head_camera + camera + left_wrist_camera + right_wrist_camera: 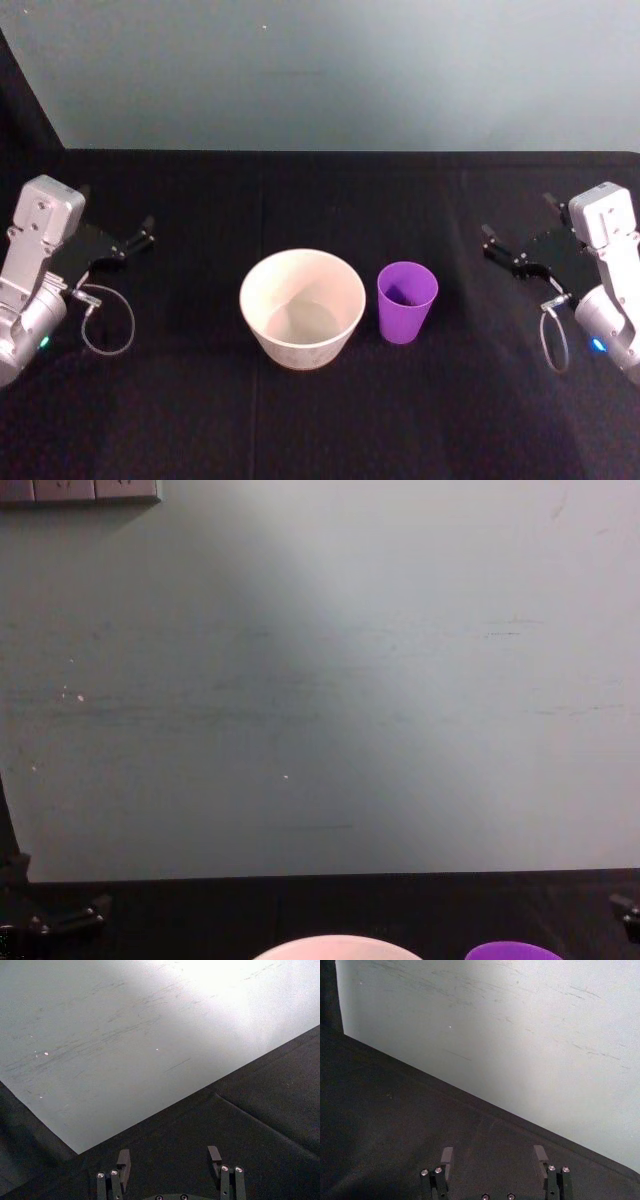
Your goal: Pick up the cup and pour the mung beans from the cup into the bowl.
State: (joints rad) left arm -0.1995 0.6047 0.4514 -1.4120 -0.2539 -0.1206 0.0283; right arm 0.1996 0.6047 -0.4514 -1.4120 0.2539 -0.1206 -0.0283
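Note:
The purple cup (407, 302) stands upright on the black table, just right of the wide pale bowl (300, 347) and close to it without touching. The cup's inside looks dark, and I cannot make out the mung beans. The bowl looks empty. In the chest view the bowl's rim (335, 945) and the cup's rim (513, 950) peek in at the bottom edge. My left gripper (118, 212) hovers far left of the bowl, open and empty, as the left wrist view (169, 1156) also shows. My right gripper (520, 218) is open and empty, right of the cup (493, 1155).
A black cloth (320, 420) covers the table, which ends at a pale grey wall (340, 70) behind. Bare cloth lies between each gripper and the two vessels. A loose cable loop (108, 320) hangs by the left wrist.

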